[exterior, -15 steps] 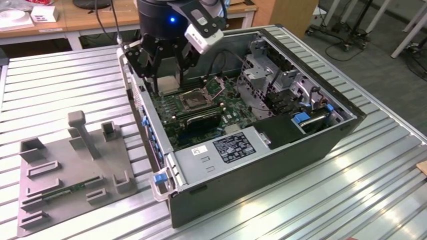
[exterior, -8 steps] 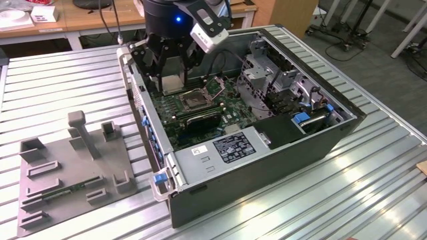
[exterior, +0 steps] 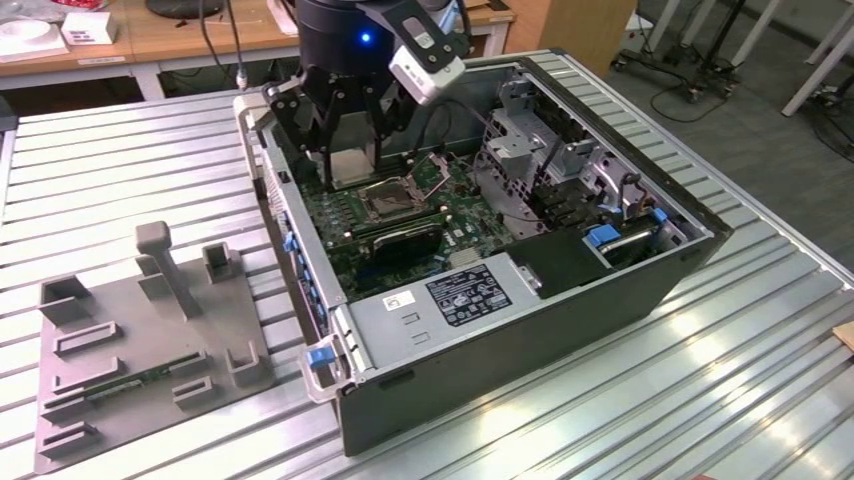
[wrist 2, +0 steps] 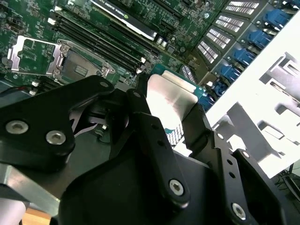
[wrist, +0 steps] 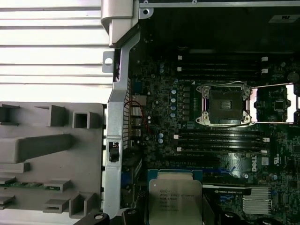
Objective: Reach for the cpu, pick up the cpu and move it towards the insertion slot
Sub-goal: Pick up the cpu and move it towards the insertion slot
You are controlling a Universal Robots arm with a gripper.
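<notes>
Holding the cpu (wrist 2: pixel 169 101) clamped between its black fingers (wrist 2: pixel 151 136), the gripper (exterior: pixel 350 160) hangs inside the open computer case (exterior: pixel 667 285), which lies on its side on the ribbed metal worktop (exterior: pixel 120 170). The case contains a green motherboard (exterior: pixel 367 225), a power supply box (exterior: pixel 461 300) at its near end and drive bays (exterior: pixel 561 170) toward the exterior view's right. The insertion slot (exterior: pixel 398 197) sits on the motherboard with its silvery bracket swung open and its dark centre bare; the cpu is above the board and just beside the slot, not touching it. The jaws stand closed on two opposite edges of the chip. Long black memory slots (wrist: pixel 220 138) run between the slot and the chip in the first wrist view. The case wall (exterior: pixel 287 230) on the exterior view's left stands close beside the gripper, leaving little room on that side, while the space above the socket is open. A grey fixture tray (exterior: pixel 147 350) with upright posts rests on the worktop outside that wall, holding a narrow green memory stick (wrist: pixel 28 184) in one groove. The first wrist view shows the cpu (wrist: pixel 174 199) face-on with the open insertion slot (wrist: pixel 226 104) beyond it; the second wrist view shows the fingers' grip and the lifted bracket (wrist 2: pixel 28 54).
</notes>
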